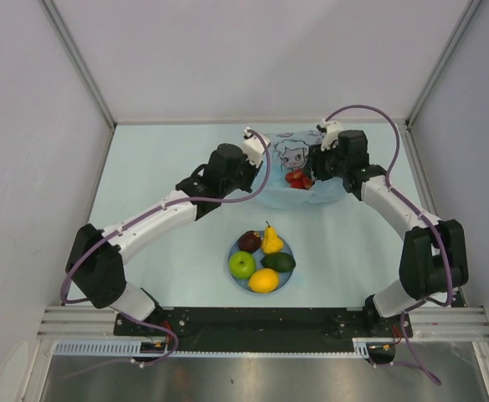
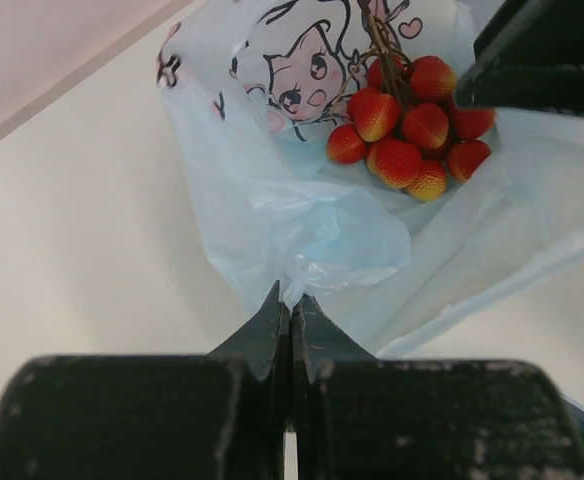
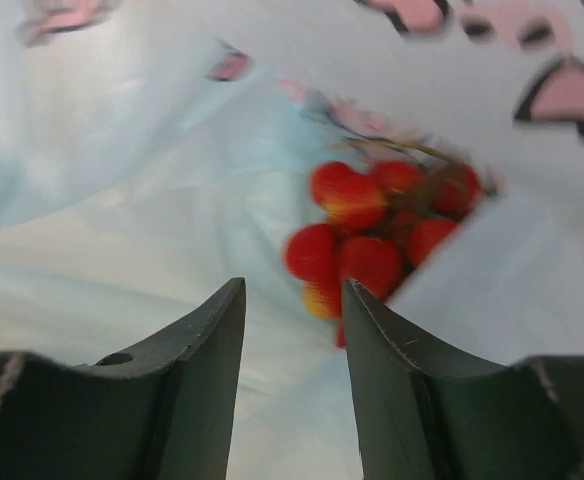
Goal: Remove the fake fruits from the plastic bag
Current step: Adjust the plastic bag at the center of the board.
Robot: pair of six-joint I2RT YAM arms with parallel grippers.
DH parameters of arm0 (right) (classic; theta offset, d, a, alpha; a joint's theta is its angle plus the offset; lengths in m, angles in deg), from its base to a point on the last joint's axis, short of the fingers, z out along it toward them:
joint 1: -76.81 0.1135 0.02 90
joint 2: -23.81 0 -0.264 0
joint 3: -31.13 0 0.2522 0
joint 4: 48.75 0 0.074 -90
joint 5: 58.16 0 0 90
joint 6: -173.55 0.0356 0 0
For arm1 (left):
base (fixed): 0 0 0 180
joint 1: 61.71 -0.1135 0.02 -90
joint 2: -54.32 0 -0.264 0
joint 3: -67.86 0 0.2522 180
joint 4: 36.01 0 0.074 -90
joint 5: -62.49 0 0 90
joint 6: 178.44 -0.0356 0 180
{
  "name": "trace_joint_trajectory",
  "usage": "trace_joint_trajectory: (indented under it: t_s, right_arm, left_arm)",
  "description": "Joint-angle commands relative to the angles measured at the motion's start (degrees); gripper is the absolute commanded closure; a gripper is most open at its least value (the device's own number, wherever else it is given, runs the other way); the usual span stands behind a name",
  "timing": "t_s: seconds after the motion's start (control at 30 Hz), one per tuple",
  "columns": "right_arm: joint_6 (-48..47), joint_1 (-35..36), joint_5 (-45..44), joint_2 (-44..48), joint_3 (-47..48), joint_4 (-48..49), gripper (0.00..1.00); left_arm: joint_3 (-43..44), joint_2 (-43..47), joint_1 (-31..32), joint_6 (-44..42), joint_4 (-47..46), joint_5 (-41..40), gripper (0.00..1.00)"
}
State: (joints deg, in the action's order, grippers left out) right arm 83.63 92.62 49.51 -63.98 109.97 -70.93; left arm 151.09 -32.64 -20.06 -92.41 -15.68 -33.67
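Note:
The light-blue plastic bag [image 1: 280, 159] lies at the back of the table, its cartoon face up. A bunch of red grapes [image 1: 299, 178] rests in its mouth. My left gripper [image 2: 290, 300] is shut on a pinched fold of the plastic bag [image 2: 302, 220], just left of the grapes [image 2: 407, 135]. My right gripper [image 3: 292, 285] hangs over the bag film [image 3: 122, 200] with its jaws apart; the grapes [image 3: 372, 225] sit just past its right fingertip. Nothing is clamped between them. The right gripper [image 1: 316, 172] stands right beside the grapes.
A round light-blue plate [image 1: 292, 249] in the middle front holds a green apple [image 1: 242, 265], a lemon [image 1: 264, 280], a yellow pear [image 1: 271, 240], a dark red fruit [image 1: 249, 241] and a dark green oval fruit [image 1: 278, 262]. Grey walls enclose the table.

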Motion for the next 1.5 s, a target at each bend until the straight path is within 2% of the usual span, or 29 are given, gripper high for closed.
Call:
trace_joint_trajectory:
  t_s: [0.0,0.1,0.2,0.27,0.33,0.47,0.53,0.63,0.7,0.97,1.17,1.23,1.33,1.37,1.47]
  right_arm:
    - [4.9,-4.4,-8.7,0.0,0.2,2.1,0.52]
    - [5.6,-6.2,-7.7,-1.2,0.3,6.1,0.52]
    - [8.4,-5.9,-15.8,-2.2,2.3,7.6,0.52]
    - [8.9,-6.1,-15.4,-2.4,2.9,7.9,0.53]
    - [8.2,-5.6,-11.7,-2.6,3.5,7.8,0.51]
    - [6.5,-3.8,-10.9,-4.6,3.8,7.8,0.47]
    - [6.7,-3.2,-11.8,-6.8,5.0,9.7,0.44]
    - [6.9,-2.1,-17.6,-10.1,7.3,10.0,0.28]
    - [6.5,-1.8,-20.0,-11.6,8.5,10.4,0.24]
    - [5.9,-0.5,-19.8,-16.5,12.9,11.9,0.31]
    - [5.7,1.5,-20.2,-9.5,16.1,1.4,0.40]
    - [6.2,1.9,-19.7,-7.1,12.8,0.9,0.39]
    - [8.3,1.5,-18.8,-4.4,4.9,6.4,0.37]
    - [8.7,0.2,-21.3,-3.7,2.7,7.4,0.36]
    - [9.0,-4.2,-21.5,-2.8,-3.1,5.4,0.37]
  left_arm:
    - [-1.5,3.7,1.1,1.0,-1.8,2.5,1.00]
    - [-1.9,3.8,1.7,1.3,-1.7,3.7,1.00]
    - [-0.6,3.2,2.2,2.3,-0.9,4.8,1.00]
    - [0.3,3.0,2.6,2.8,-0.8,5.4,1.00]
    - [0.5,2.9,3.0,3.0,-0.6,5.4,1.00]
    - [0.8,2.5,3.5,3.3,-0.5,5.4,1.00]
    - [1.0,2.4,3.7,3.4,-0.4,5.5,1.00]
    - [1.3,2.3,3.9,3.4,-0.2,5.5,1.00]
    - [1.4,2.4,4.0,3.4,-0.1,5.4,1.00]
    - [2.1,1.5,4.1,3.5,0.3,5.4,1.00]
    - [1.7,2.1,4.5,2.7,0.5,4.8,1.00]
    - [1.1,2.2,4.5,2.4,0.1,4.7,1.00]
    - [0.8,2.1,4.5,2.7,-0.2,4.7,1.00]
    - [0.9,2.0,4.5,2.7,-0.1,5.1,1.00]
    - [1.5,1.9,4.5,3.3,0.0,5.6,1.00]
